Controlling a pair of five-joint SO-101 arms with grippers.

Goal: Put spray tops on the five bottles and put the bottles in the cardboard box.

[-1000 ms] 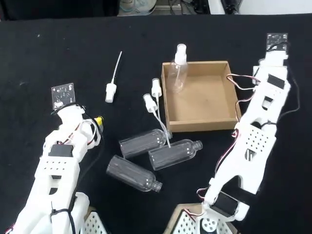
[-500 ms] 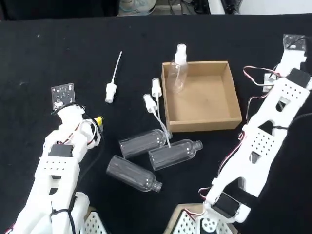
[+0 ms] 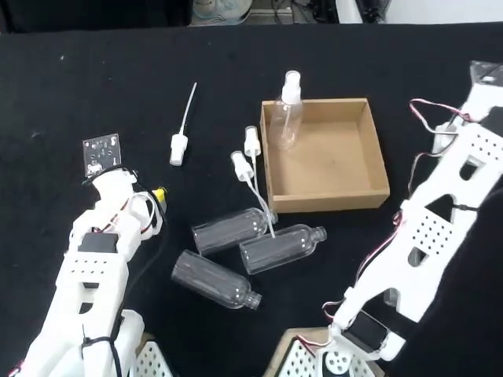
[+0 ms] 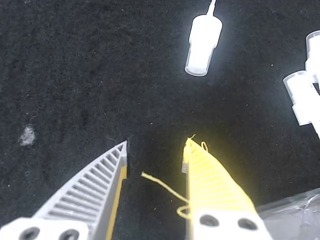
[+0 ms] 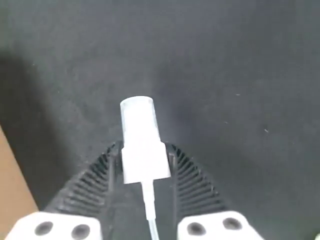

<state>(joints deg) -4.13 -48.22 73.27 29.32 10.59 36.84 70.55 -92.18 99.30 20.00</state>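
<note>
- Cardboard box (image 3: 330, 201) sits on your black table (image 3: 94, 78), with one topped bottle (image 3: 288, 118) standing in its far left corner.
- Three bare bottles (image 3: 229, 230) lie close together just in front of the box.
- Your right gripper (image 5: 142, 150) is clamped on a spray top (image 5: 140, 122), near the box.
- Your left gripper (image 4: 157, 145) has its fingers apart, holding nothing.
- Three loose spray tops (image 3: 179, 147) lie left of the box.

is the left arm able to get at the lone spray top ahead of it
Probably yes: the left gripper is open and the spray top lies on bare table ahead, nothing between them.
</note>
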